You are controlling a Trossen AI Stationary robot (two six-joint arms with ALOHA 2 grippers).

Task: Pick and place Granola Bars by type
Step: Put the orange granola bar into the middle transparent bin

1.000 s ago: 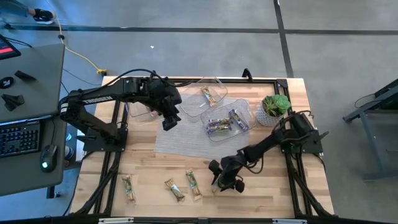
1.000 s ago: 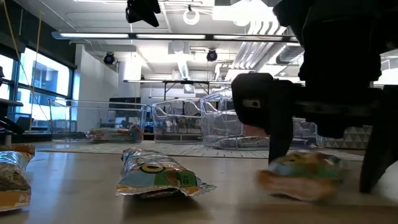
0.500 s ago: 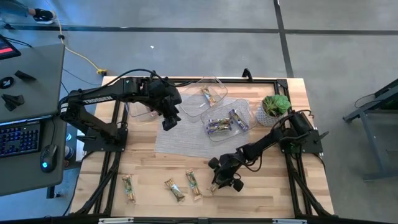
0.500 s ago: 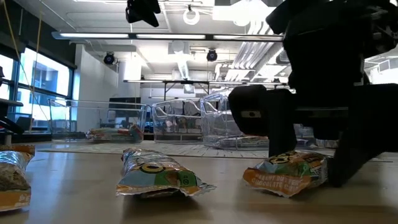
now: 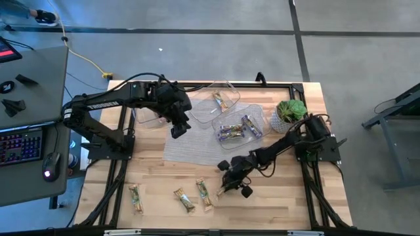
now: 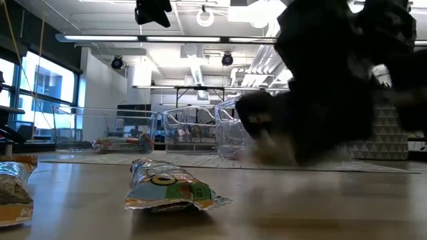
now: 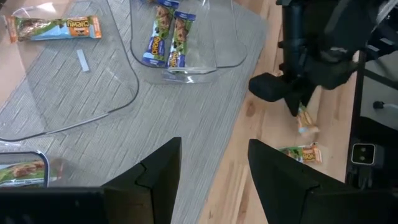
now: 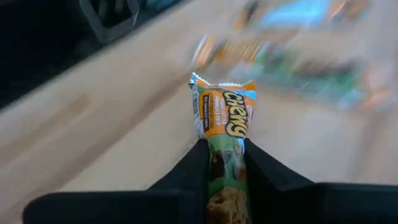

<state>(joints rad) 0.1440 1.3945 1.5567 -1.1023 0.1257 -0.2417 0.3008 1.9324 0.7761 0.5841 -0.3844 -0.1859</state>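
Observation:
My right gripper (image 5: 229, 185) hovers over the near middle of the wooden table, shut on a green-and-orange granola bar (image 8: 225, 121). In the left wrist view that bar (image 7: 305, 119) dangles under the gripper. Three more green-tan bars (image 5: 136, 198) (image 5: 184, 200) (image 5: 205, 195) lie flat on the wood near the front edge. My left gripper (image 7: 214, 174) is open above the grey mat (image 5: 197, 147), beside the clear tubs, with nothing between its fingers. One tub (image 5: 239, 128) holds purple bars, another (image 5: 220, 101) a green-tan bar. My right gripper pinches the bar across its two long sides (image 8: 214, 155) between the two fingers (image 8: 196, 165). The bar's printed end (image 8: 222, 93) sticks out past the fingertips. The fingers slant down from above, and the bar hangs below them, off the table.
A third clear tub (image 5: 151, 113) stands at the mat's far left. A green potted plant (image 5: 290, 115) stands at the far right. Bare wood lies between the loose bars and the mat. Black frame rails border the table.
My right gripper has shut on the green-and-orange bar, which lay on the wood before, and has risen with it, drifting a little toward the table's left and far side. The bar has come off the table and now hangs from the fingers.

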